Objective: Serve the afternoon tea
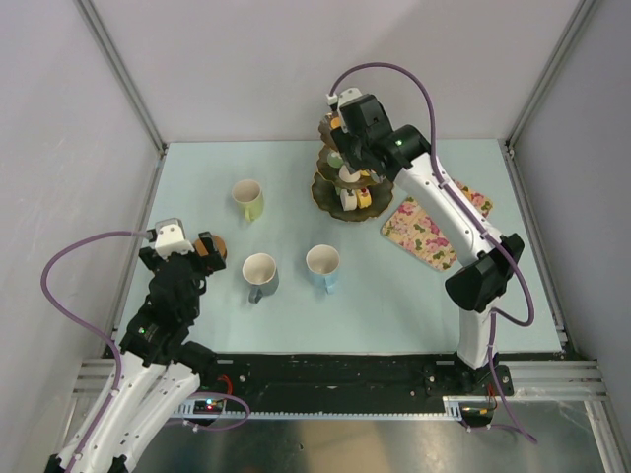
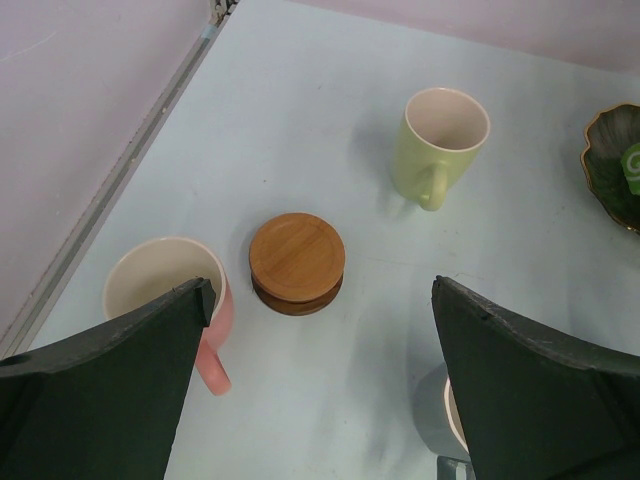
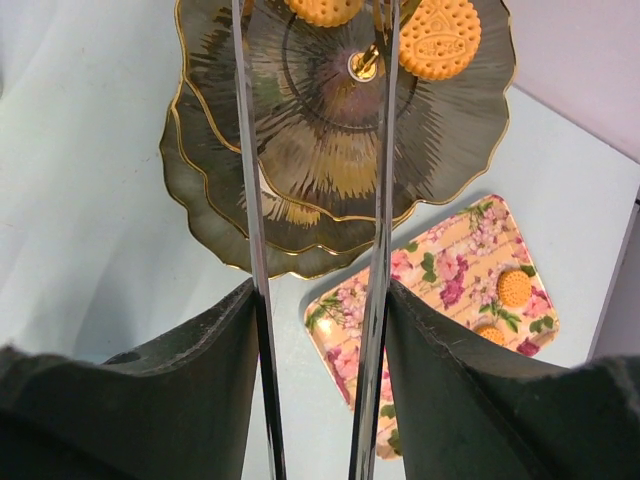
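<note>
The dark gold-rimmed three-tier stand (image 1: 325,193) stands at the back of the table with small cakes (image 1: 363,200) on its tiers. My right gripper (image 3: 320,300) hovers over it, shut on metal tongs (image 3: 250,200) whose two arms point down at the top tier (image 3: 320,110). Round orange biscuits (image 3: 438,38) lie on that tier. My left gripper (image 2: 322,290) is open and empty above the table, near the stacked brown coasters (image 2: 297,262) and the pink mug (image 2: 160,275). The yellow-green mug (image 2: 440,140), grey mug (image 1: 260,274) and blue mug (image 1: 322,266) stand apart on the table.
A floral rectangular tray (image 3: 450,290) lies right of the stand with two biscuits (image 3: 514,287) on it. The enclosure's side walls and frame posts (image 1: 123,74) border the table on the left and right.
</note>
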You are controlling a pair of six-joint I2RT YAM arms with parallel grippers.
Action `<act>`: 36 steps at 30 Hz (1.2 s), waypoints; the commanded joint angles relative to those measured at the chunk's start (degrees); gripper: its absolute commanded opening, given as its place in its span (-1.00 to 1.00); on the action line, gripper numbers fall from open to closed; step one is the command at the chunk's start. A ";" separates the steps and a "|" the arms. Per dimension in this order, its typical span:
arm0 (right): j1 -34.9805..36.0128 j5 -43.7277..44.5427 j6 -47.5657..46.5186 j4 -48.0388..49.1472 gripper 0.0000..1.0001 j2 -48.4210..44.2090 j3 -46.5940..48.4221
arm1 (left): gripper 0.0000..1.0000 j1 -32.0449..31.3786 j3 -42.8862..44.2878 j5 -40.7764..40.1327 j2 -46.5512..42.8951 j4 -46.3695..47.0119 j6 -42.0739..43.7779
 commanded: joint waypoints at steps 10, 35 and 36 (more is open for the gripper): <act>2.37 -2.24 -1.16 3.74 0.04 -8.27 -1.35 | 0.97 -0.32 -0.40 -0.35 -0.49 1.63 0.87; -24.64 -8.67 18.81 0.87 -0.06 -42.63 -40.31 | 0.97 -0.44 -0.40 0.01 1.26 1.62 0.69; -26.36 -9.44 20.00 0.63 -0.06 -42.36 -41.43 | 0.97 -0.47 -0.40 0.06 1.28 1.62 0.69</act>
